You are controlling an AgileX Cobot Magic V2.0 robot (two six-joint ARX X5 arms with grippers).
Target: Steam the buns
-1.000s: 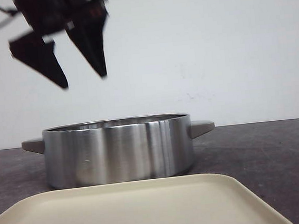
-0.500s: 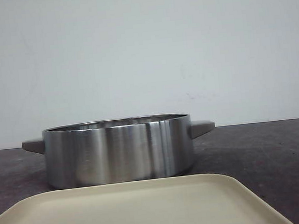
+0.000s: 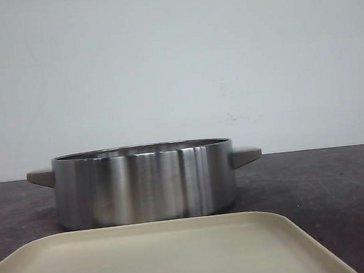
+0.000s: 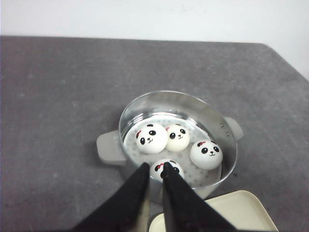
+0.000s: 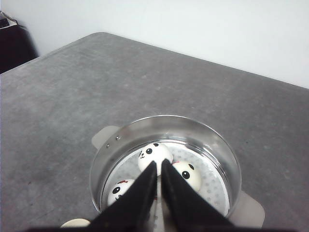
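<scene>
Four white panda-face buns lie inside the steel pot (image 4: 174, 93) on its perforated steamer plate: one (image 4: 151, 137), a second (image 4: 177, 137), a third (image 4: 206, 153), and a fourth (image 4: 179, 169) partly behind my left fingers. My left gripper (image 4: 154, 166) hovers above the pot's near rim, jaws nearly together and empty. My right gripper (image 5: 159, 163) is shut and empty above the pot (image 5: 164, 117); three buns show there (image 5: 154, 153), (image 5: 189, 175), (image 5: 119, 189). In the front view the pot wall (image 3: 141, 185) hides the buns, and neither gripper shows.
A cream tray (image 3: 155, 258) lies in front of the pot, with nothing on it in the front view; its corner shows in the left wrist view (image 4: 231, 212). The pot has grey side handles (image 3: 245, 156). The table is dark grey (image 4: 53, 96).
One second ago my left gripper was open, high above the pot's left side in the front view. It has since left that view. The pot and tray have not moved.
</scene>
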